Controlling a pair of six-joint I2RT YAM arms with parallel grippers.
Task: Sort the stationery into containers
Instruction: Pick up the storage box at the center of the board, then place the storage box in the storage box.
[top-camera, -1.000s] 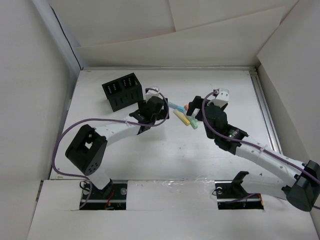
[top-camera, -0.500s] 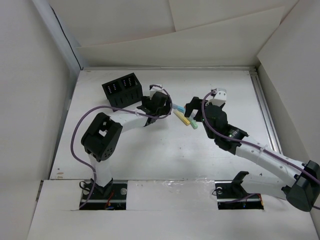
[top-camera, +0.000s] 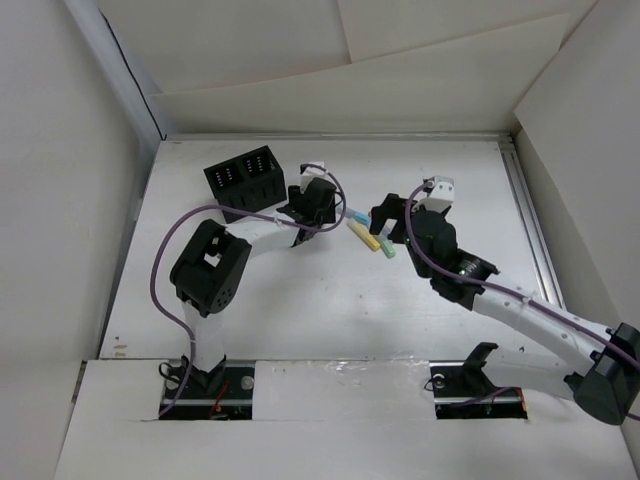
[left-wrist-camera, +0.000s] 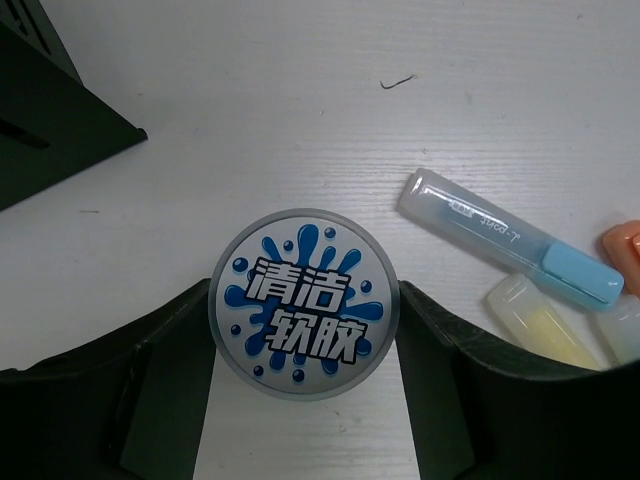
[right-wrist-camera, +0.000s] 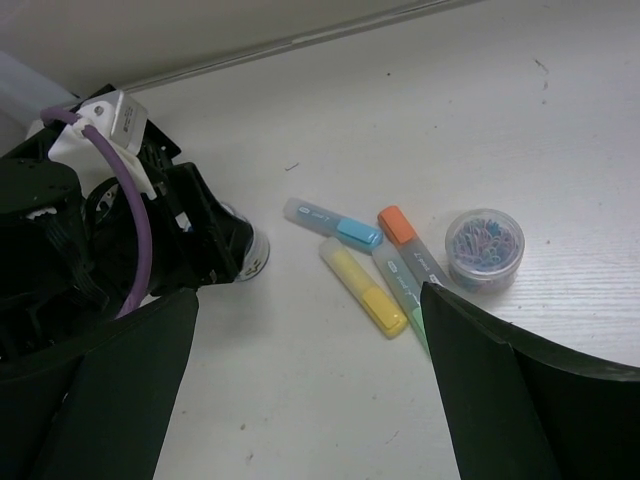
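The white cylinder (left-wrist-camera: 300, 330) with the blue-patterned top sits between the fingertips of my left gripper (left-wrist-camera: 305, 287), which touch it on both sides; it is low over the table, just right of the black organizer box (top-camera: 245, 180). It also shows in the right wrist view (right-wrist-camera: 250, 256), under the left gripper (right-wrist-camera: 190, 235). Light blue (right-wrist-camera: 332, 225), yellow (right-wrist-camera: 362, 285), green (right-wrist-camera: 400, 283) and orange (right-wrist-camera: 408, 240) markers lie together on the table. My right gripper (right-wrist-camera: 310, 400) is open wide and empty, above and just near of the markers.
A small clear jar of coloured paper clips (right-wrist-camera: 485, 248) stands right of the markers. A corner of the organizer (left-wrist-camera: 45, 110) is at the upper left of the left wrist view. White walls enclose the table (top-camera: 300, 300).
My left gripper has moved back and down beside the organizer. My right gripper has barely moved.
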